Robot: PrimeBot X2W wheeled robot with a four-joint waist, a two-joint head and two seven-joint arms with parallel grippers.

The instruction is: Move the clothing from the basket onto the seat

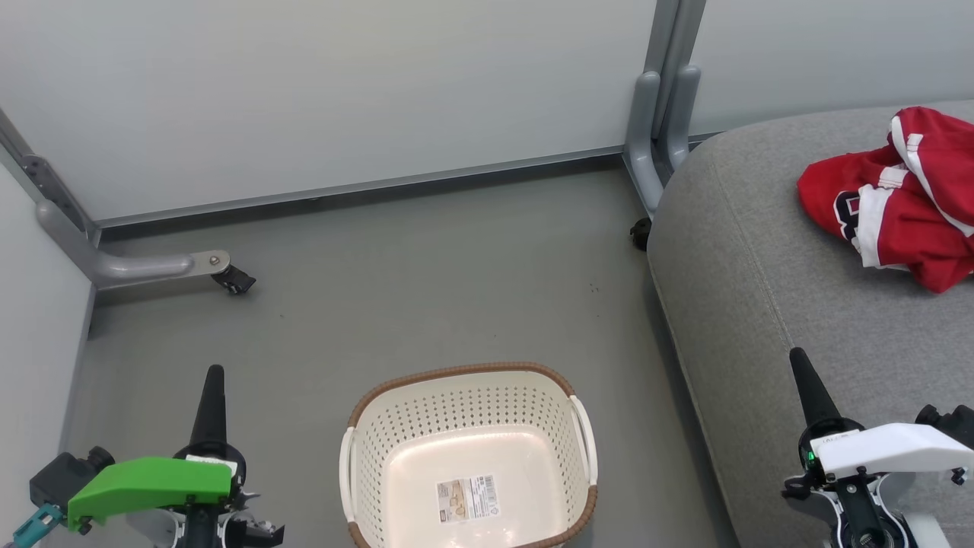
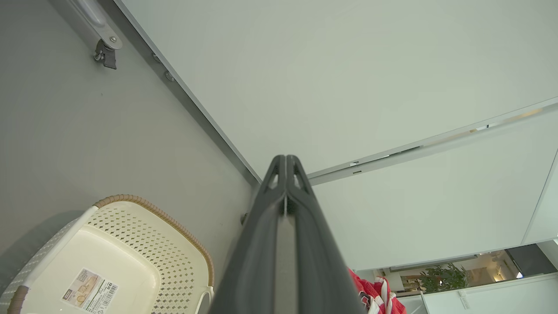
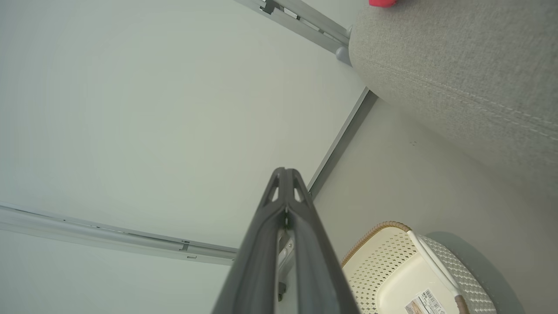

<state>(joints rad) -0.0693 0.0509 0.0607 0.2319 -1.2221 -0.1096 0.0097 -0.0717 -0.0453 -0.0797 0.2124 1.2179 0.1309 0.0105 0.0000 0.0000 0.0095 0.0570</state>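
My jaws are closed and empty, the basket (image 1: 456, 373) bare; the clothing (image 1: 905, 213) lies on the seat (image 1: 761, 304) ahead of my right jaws.

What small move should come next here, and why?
Probably just stop here: the basket holds nothing but its label, the clothing lies on the seat, and the left gripper and right gripper are shut on nothing, so the task looks done.
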